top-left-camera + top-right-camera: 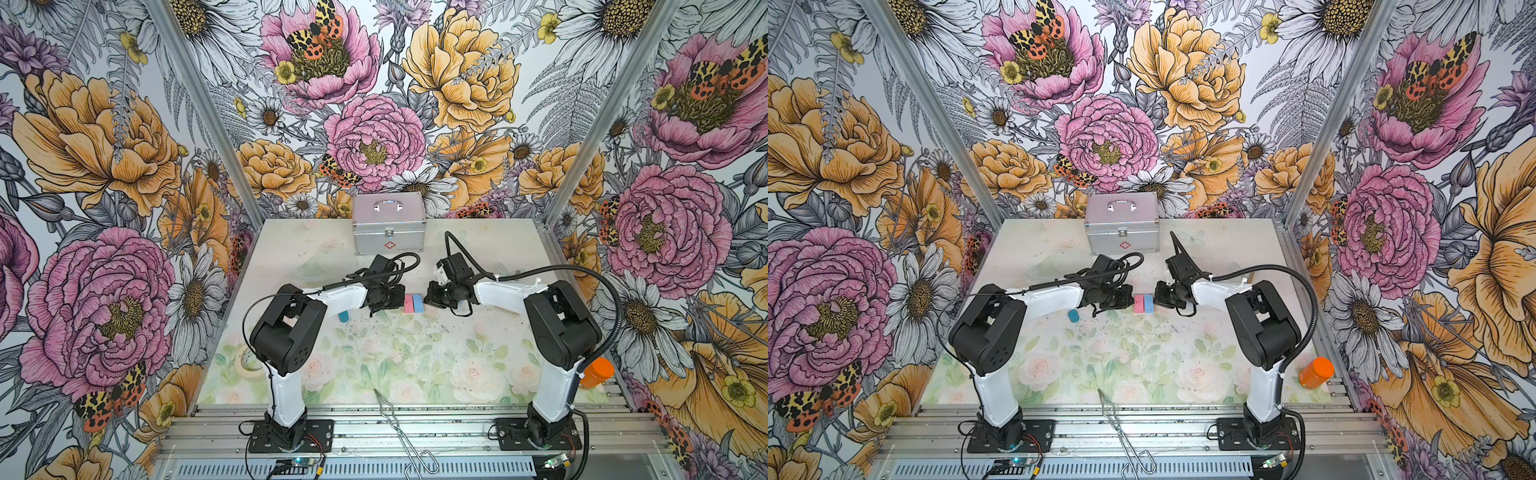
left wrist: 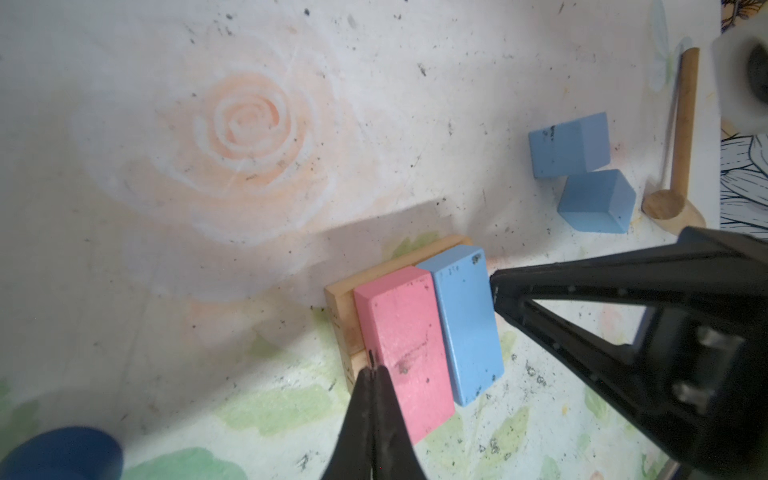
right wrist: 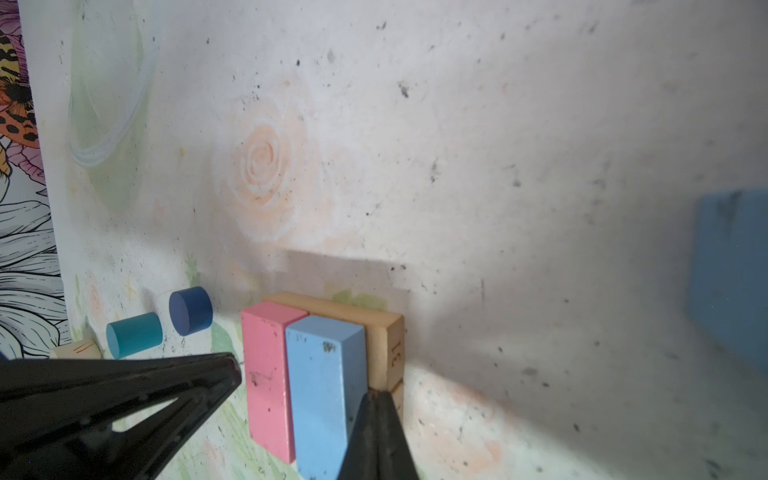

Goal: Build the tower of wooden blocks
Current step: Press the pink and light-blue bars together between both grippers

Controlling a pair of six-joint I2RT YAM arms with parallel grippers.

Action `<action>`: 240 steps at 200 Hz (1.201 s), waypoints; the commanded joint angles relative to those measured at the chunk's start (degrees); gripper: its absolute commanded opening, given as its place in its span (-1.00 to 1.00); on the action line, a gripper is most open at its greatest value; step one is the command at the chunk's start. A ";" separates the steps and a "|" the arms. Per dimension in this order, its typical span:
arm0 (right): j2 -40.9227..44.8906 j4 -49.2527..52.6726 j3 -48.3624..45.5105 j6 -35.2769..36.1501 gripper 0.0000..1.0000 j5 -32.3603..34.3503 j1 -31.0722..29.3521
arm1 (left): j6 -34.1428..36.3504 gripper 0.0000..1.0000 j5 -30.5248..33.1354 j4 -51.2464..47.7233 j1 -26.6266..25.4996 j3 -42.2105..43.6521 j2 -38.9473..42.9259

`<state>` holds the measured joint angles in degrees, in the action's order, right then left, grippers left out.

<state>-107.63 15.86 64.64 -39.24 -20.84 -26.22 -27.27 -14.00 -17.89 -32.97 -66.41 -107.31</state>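
Two readable marks. Tan plank (image 3: 392, 353): dark digits stamped on its end face, lying sideways in the right wrist view. They look like a 1 and a 3; can't tell which comes first. Silver case (image 1: 388, 226): red cross sign (image 1: 389, 245) low on its front face, visible in both top views. Print right beside the cross is too small to read.

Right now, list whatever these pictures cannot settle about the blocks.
- Tan planks: count unclear in both wrist views; pink slab and blue slab cover them.
- Dark blue cylinder: blurred, cut by left wrist view's edge.
- Blue block: blurred, cut by right wrist view's edge.
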 commanded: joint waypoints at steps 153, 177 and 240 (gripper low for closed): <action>0.97 -1.80 -0.14 -1.16 -1.00 -0.12 -1.25 | -0.47 -1.00 0.72 -0.21 -1.12 -0.17 1.61; 0.69 -1.80 -0.06 -1.18 -1.00 -0.15 -1.21 | -0.44 -1.00 0.82 -0.22 -1.07 -0.29 1.40; 0.76 -1.91 -0.04 -1.18 -1.00 0.01 -1.24 | -0.24 -1.00 0.82 -0.48 -0.69 -1.00 0.48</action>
<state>-107.63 15.49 64.64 -40.07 -20.86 -26.98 -27.27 -14.00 -18.11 -33.80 -66.43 -107.26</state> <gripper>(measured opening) 0.046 0.046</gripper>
